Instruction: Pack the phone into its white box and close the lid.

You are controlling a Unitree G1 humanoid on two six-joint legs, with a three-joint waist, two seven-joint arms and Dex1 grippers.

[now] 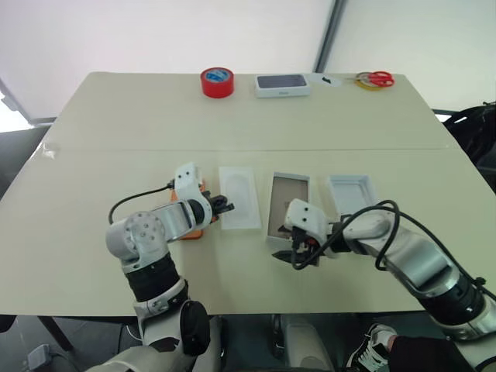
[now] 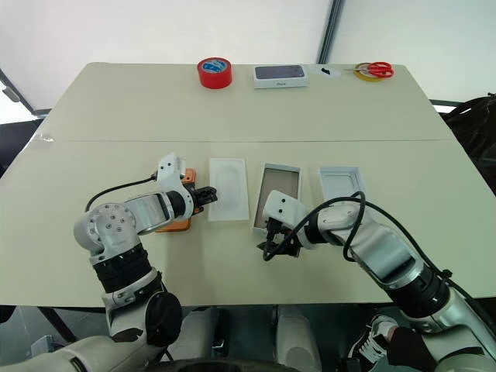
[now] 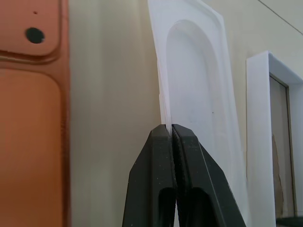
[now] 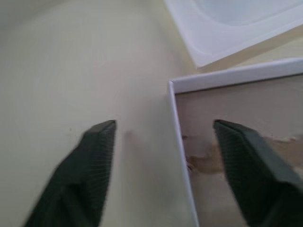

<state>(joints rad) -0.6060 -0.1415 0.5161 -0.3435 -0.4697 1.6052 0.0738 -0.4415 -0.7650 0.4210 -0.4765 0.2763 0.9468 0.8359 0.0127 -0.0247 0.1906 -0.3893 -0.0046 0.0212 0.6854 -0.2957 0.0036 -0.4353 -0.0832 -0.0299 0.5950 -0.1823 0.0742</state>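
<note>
Tabletop, pale beige; items listed from the robot's left.

1. The phone: flat orange smartphone, dark lens at one corner, lying flat just left of the left jaws, not held.
2. Left gripper: black jaws pressed together on the near left edge of the insert, its thin rim pinched between them.
3. The insert: flat white plastic sheet with an oval recess, lying between the phone and the white box.
4. The white box: shallow white cardboard tray, brownish inside, nothing in it.
5. Right gripper: jaws apart, straddling the near left wall of the white box, not yet clamped.
6. The lid: shallow white cover, inside up, just beyond and right of the right jaws.

Step judged in hand: handling the insert and steadying the tray; the phone remains unpacked. Next move likely calls for the right jaws to grip the wall firmly while the left deals with the insert.
</note>
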